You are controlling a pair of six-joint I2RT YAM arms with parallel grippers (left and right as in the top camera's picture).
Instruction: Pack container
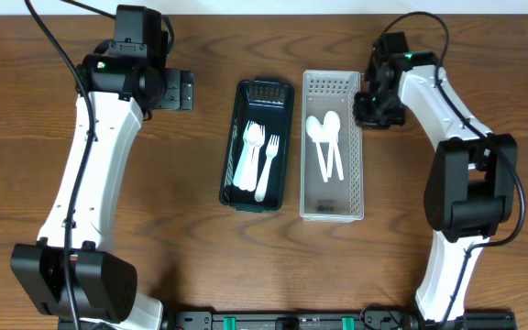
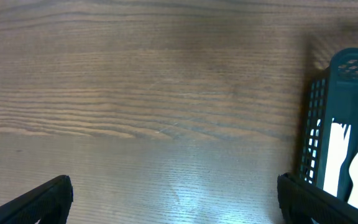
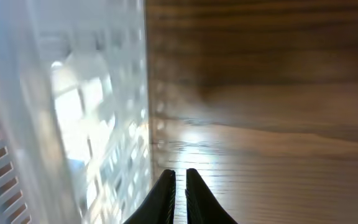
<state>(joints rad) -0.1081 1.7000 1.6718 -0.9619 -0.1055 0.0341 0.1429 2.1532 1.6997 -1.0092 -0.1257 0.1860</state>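
Wood-grain table (image 1: 200, 257) holds slotted dark bin (image 1: 266, 90) and white perforated basket (image 1: 330, 84).

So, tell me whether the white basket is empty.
Not empty: white spoons lie inside the white basket, near its middle.

No text, label, brand, number or sign can be read anywhere, neither on the dark green basket (image 1: 266, 92), the white basket (image 1: 333, 197), the white plastic forks (image 1: 262, 160) and spoons (image 1: 324, 128), nor on the wooden table (image 1: 200, 266).
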